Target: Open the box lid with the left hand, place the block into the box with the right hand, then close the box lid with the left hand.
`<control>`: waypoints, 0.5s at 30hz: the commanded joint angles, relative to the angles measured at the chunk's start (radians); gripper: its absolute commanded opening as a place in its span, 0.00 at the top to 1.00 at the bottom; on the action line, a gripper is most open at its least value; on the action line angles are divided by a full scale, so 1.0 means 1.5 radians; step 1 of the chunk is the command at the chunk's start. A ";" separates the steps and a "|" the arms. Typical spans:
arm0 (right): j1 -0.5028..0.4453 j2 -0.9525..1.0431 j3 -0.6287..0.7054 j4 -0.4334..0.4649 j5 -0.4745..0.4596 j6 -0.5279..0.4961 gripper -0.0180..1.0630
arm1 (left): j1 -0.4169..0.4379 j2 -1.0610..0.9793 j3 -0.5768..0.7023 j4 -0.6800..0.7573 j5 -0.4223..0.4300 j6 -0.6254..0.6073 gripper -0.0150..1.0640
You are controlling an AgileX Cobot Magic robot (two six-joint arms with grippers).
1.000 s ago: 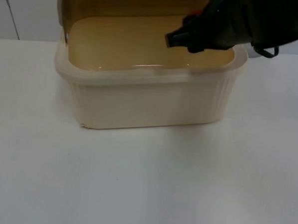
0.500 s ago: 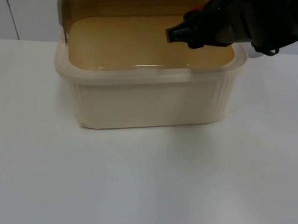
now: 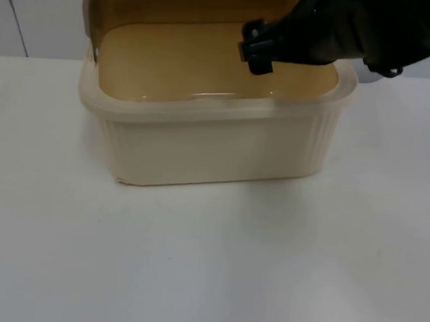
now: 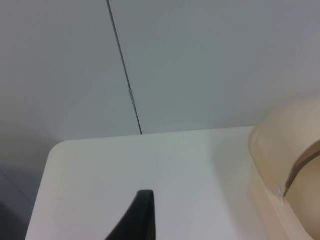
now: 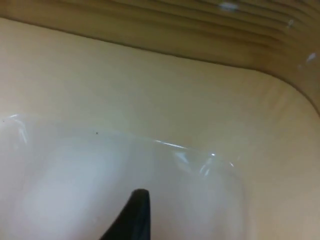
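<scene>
Cream plastic box [image 3: 216, 143], lid [image 3: 187, 4] upright for access | right gripper [image 3: 255, 53] over cavity, jaws open, block unseen | left gripper [image 4: 137, 220] waiting beside box, jaws indiscernible.

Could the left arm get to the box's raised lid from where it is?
Probably yes. The lid stands up behind the open box, and the left wrist view shows its curved edge nearby across bare table. The right tool hangs inside the box, not near that edge.
</scene>
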 commanded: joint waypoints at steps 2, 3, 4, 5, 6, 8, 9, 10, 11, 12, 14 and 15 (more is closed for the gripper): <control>0.019 -0.049 -0.004 0.114 0.004 -0.147 0.10 | -0.003 0.000 0.002 0.009 0.001 -0.002 0.02; 0.027 -0.063 -0.001 0.159 -0.006 -0.203 0.10 | -0.003 0.000 0.002 0.010 0.005 -0.002 0.02; 0.027 -0.063 -0.001 0.159 -0.006 -0.203 0.10 | -0.003 0.000 0.002 0.010 0.005 -0.002 0.02; 0.040 -0.079 0.000 0.195 -0.021 -0.262 0.10 | -0.003 0.000 0.002 0.010 0.006 -0.002 0.02; 0.051 -0.094 0.004 0.223 -0.043 -0.298 0.10 | -0.003 0.000 0.002 0.012 0.006 -0.002 0.02; 0.067 -0.125 0.027 0.223 -0.053 -0.311 0.10 | -0.003 0.000 0.002 0.013 0.007 -0.002 0.02; 0.070 -0.147 0.045 0.223 -0.028 -0.304 0.10 | -0.003 0.000 0.002 0.013 0.007 -0.002 0.02; 0.070 -0.147 0.045 0.223 -0.028 -0.304 0.10 | -0.003 0.000 0.002 0.013 0.007 -0.002 0.02; 0.070 -0.173 0.070 0.223 0.013 -0.288 0.10 | -0.003 0.000 0.002 0.013 0.009 -0.002 0.02; 0.070 -0.202 0.095 0.223 0.049 -0.266 0.10 | -0.003 0.000 0.002 0.013 0.010 -0.002 0.02; 0.060 -0.257 0.138 0.223 0.058 -0.229 0.10 | -0.003 0.000 0.002 0.013 0.011 -0.002 0.02; 0.060 -0.257 0.138 0.223 0.058 -0.229 0.10 | -0.003 0.000 0.002 0.013 0.011 -0.002 0.02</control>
